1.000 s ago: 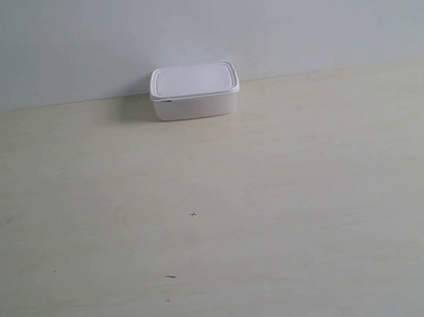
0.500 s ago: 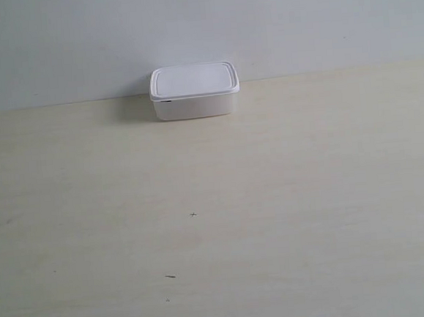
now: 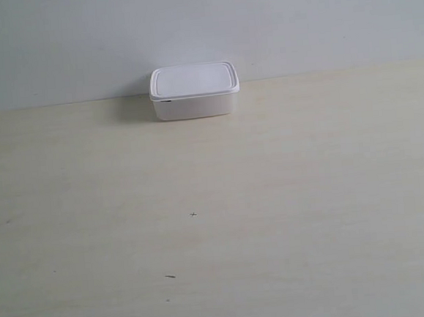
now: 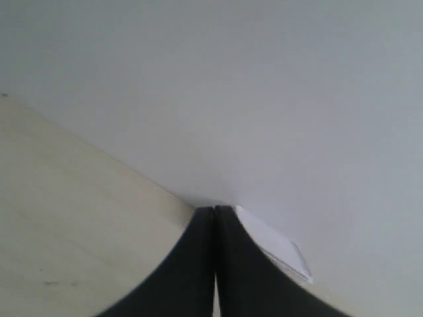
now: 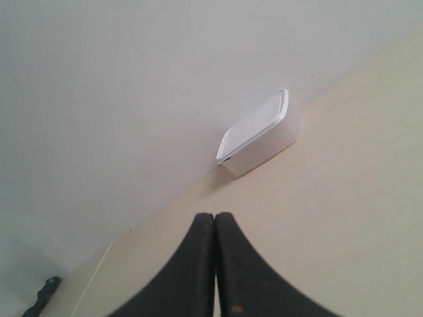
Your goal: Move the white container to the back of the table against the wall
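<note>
The white container (image 3: 193, 91) stands lidded at the back of the cream table (image 3: 216, 217), its rear side at the pale wall (image 3: 202, 27). No arm shows in the exterior view. In the right wrist view the container (image 5: 259, 134) lies far ahead of my right gripper (image 5: 215, 218), which is shut with nothing between its black fingers. In the left wrist view my left gripper (image 4: 215, 210) is shut and empty too, and its fingers hide part of the container (image 4: 277, 247), far beyond them.
A few tiny dark specks (image 3: 194, 214) mark the table surface. In the right wrist view a dark object (image 5: 45, 290) shows at the table's far end near the wall.
The dark arm tip at the exterior view's right edge has drawn out of view. The container has not moved.
</note>
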You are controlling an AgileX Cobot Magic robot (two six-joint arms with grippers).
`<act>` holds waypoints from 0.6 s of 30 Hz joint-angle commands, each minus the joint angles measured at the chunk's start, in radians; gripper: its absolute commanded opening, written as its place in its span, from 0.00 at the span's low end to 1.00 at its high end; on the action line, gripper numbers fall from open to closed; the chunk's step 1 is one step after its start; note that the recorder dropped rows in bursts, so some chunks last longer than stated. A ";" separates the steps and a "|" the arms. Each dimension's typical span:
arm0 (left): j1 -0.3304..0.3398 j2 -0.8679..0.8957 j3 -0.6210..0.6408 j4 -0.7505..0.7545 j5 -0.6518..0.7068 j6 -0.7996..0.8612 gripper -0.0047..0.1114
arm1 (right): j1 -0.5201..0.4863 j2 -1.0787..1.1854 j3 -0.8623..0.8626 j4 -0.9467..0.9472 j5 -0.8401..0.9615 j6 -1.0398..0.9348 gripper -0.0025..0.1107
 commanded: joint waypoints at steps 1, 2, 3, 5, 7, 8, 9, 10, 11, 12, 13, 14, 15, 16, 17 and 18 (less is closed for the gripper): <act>0.124 -0.007 0.000 0.003 0.005 -0.003 0.04 | -0.043 -0.006 0.005 -0.002 -0.001 0.004 0.02; 0.137 -0.007 0.000 0.003 0.005 -0.003 0.04 | -0.043 -0.006 0.005 -0.002 -0.001 0.004 0.02; 0.148 -0.007 0.000 0.003 0.005 -0.003 0.04 | -0.043 -0.006 0.005 -0.002 -0.001 0.004 0.02; 0.155 -0.007 0.000 0.003 0.005 -0.003 0.04 | -0.043 -0.006 0.005 -0.002 -0.001 0.004 0.02; 0.155 -0.007 0.000 0.003 0.005 -0.003 0.04 | -0.043 -0.006 0.005 -0.002 -0.001 0.004 0.02; 0.155 -0.007 0.000 0.003 0.005 -0.003 0.04 | -0.043 -0.006 0.005 -0.002 -0.001 0.004 0.02; 0.155 -0.007 0.000 0.003 0.005 -0.003 0.04 | -0.043 -0.006 0.005 -0.002 -0.001 0.004 0.02; 0.155 -0.007 0.000 0.003 0.005 -0.003 0.04 | -0.043 -0.006 0.005 -0.002 -0.001 0.004 0.02; 0.155 -0.007 0.000 0.003 0.005 -0.003 0.04 | -0.043 -0.006 0.005 -0.002 -0.001 0.004 0.02; 0.155 -0.007 0.000 0.003 0.005 -0.003 0.04 | -0.043 -0.006 0.005 -0.002 -0.001 0.004 0.02; 0.155 -0.007 0.000 0.003 0.005 -0.003 0.04 | -0.043 -0.006 0.005 -0.002 -0.001 0.004 0.02; 0.155 -0.007 0.000 0.003 0.005 -0.003 0.04 | -0.043 -0.006 0.005 -0.002 -0.001 0.004 0.02; 0.155 -0.007 0.000 0.003 0.005 -0.003 0.04 | -0.043 -0.006 0.005 -0.002 -0.001 0.004 0.02; 0.155 -0.007 0.000 0.003 0.005 -0.003 0.04 | -0.043 -0.006 0.005 -0.002 -0.001 0.004 0.02; 0.155 -0.007 0.000 0.003 0.005 -0.003 0.04 | -0.043 -0.006 0.005 -0.002 -0.001 0.004 0.02; 0.155 -0.007 0.000 0.003 0.005 -0.003 0.04 | -0.043 -0.006 0.005 -0.002 -0.001 0.004 0.02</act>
